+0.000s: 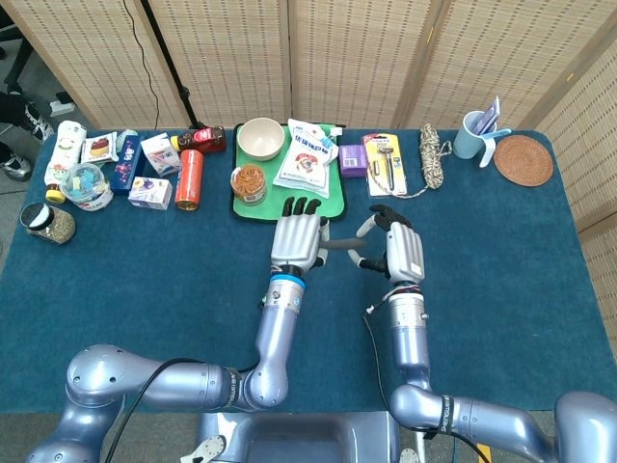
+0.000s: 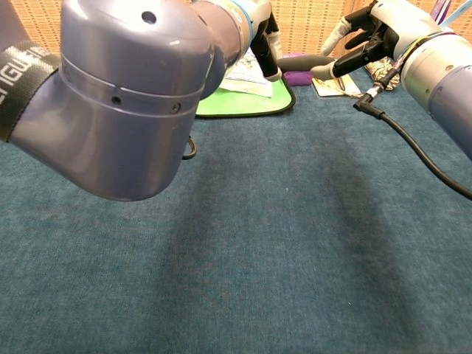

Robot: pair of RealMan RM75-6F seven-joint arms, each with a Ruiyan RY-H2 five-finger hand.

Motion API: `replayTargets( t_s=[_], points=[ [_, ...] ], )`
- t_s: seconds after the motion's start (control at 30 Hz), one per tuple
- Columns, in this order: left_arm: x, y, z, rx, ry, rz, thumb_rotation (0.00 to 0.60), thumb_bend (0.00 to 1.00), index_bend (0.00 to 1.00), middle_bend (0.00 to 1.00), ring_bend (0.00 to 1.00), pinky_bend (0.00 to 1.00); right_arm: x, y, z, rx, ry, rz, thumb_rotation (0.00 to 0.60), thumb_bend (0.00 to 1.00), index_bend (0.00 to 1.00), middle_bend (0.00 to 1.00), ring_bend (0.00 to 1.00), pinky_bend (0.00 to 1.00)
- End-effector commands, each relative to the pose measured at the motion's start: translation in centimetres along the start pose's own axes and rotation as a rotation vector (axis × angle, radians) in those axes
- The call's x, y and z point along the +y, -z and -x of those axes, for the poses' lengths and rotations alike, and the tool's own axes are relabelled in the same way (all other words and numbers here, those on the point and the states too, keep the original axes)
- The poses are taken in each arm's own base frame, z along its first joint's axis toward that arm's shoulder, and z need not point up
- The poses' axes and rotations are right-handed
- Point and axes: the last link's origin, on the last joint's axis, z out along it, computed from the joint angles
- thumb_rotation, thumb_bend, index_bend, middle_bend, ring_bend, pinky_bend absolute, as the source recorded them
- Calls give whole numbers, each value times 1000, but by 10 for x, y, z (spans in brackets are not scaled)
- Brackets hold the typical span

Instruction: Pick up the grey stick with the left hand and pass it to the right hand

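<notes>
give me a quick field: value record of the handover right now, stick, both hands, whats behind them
stick: grey stick held above the blue table, roughly level
left hand: left hand grips one end of it
right hand: right hand at the other end, fingers curled around the tip; firm grip cannot be told
behind: green tray with bowl

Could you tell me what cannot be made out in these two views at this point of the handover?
- Whether the right hand grips the grey stick: head view too small, chest view shows only its fingertips by the stick's end.
- Left hand palm side: head view shows only its back; in the chest view the arm hides most of it.
- Labels on the packets: too small.
</notes>
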Motion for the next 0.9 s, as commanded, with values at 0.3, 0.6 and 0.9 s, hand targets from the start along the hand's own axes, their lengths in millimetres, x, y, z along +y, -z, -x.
replayTargets(
  t_s=[0.3, 0.6, 0.9],
  points=[
    [2, 0, 1, 5, -7, 18, 600, 564, 747, 188, 71, 0, 0, 1, 1, -33, 7, -7, 600, 248, 540, 247, 226, 169],
    [3, 0, 2, 6, -11, 26, 600, 563, 747, 188, 63, 0, -2, 1, 1, -34, 10, -15, 600, 303, 574, 262, 227, 169],
    [4, 0, 3, 11, -14, 31, 600, 562, 746, 188, 61, 0, -2, 3, 2, -51, 28, -16, 600, 360, 596, 278, 229, 169]
  ],
)
